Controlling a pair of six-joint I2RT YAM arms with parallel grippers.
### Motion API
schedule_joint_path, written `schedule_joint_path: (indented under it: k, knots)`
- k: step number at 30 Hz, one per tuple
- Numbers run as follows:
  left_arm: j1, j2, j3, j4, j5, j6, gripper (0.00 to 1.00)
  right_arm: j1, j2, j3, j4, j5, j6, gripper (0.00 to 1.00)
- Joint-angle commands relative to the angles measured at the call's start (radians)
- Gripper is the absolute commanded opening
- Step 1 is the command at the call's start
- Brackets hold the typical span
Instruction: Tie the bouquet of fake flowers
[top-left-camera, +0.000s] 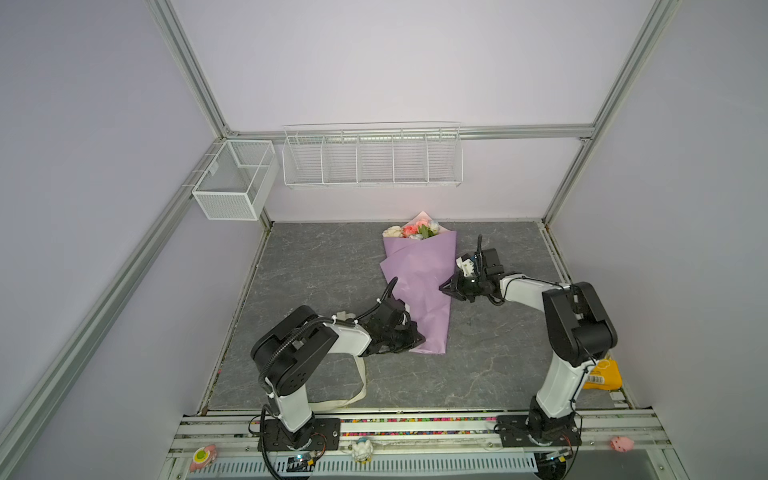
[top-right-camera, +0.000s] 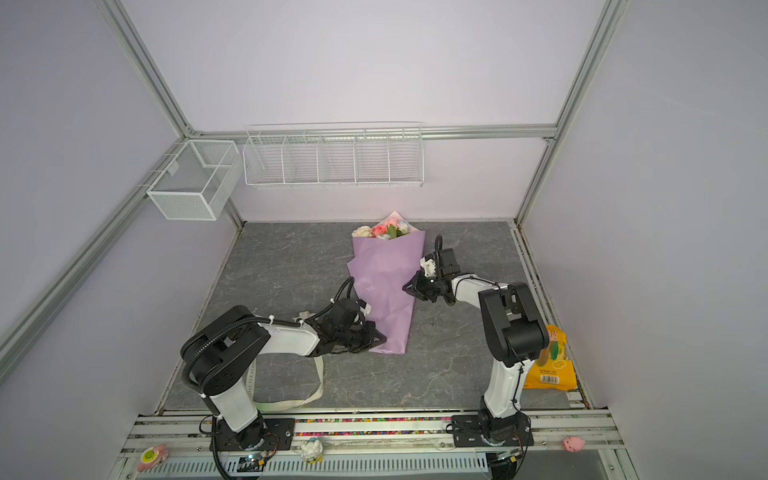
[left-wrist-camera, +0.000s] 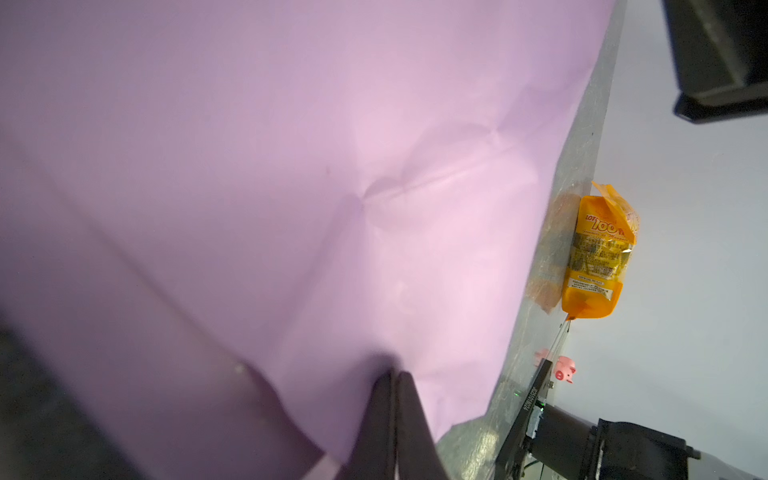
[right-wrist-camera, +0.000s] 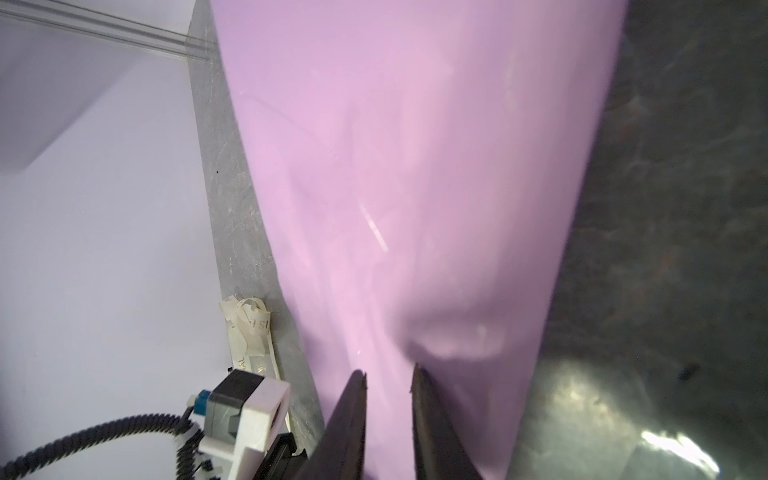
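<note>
Flanking the bouquet of fake flowers (top-left-camera: 417, 286) with both grippers.
Your bouquet lies flat on the grey desk (top-left-camera: 316, 266), blooms (top-left-camera: 413, 230) at its wide end, lilac paper (left-wrist-camera: 291, 166) tapering to a narrow end. Your left gripper (top-left-camera: 419, 338) sits at that narrow end, jaws pressed together, tips against the paper; whether a fold is caught, you cannot tell. Your right gripper (right-wrist-camera: 388, 372) meets the bouquet's other long edge about midway, jaws a narrow gap apart with paper showing between them; a grip cannot be confirmed. A cream printed ribbon (top-left-camera: 362, 382) lies looped just beside the narrow end.
</note>
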Motion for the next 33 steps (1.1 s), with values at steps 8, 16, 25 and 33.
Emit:
schedule_joint_path:
  k: [8,16,25,33]
  knots:
    - [0.01,0.052,-0.053,-0.065,0.003,0.025,0.04,-0.1,0.09,0.034,0.031,-0.141,-0.043,0.26]
    - [0.012,0.044,-0.051,-0.06,0.017,0.034,0.04,-0.012,-0.205,-0.133,-0.031,-0.085,-0.075,0.16]
    - [0.013,0.044,-0.047,-0.076,0.025,0.048,0.04,0.143,-0.282,-0.34,-0.01,-0.014,-0.035,0.07]
    - [0.016,0.041,-0.057,-0.091,0.018,0.058,0.04,0.156,-0.34,-0.469,0.033,-0.04,-0.02,0.07]
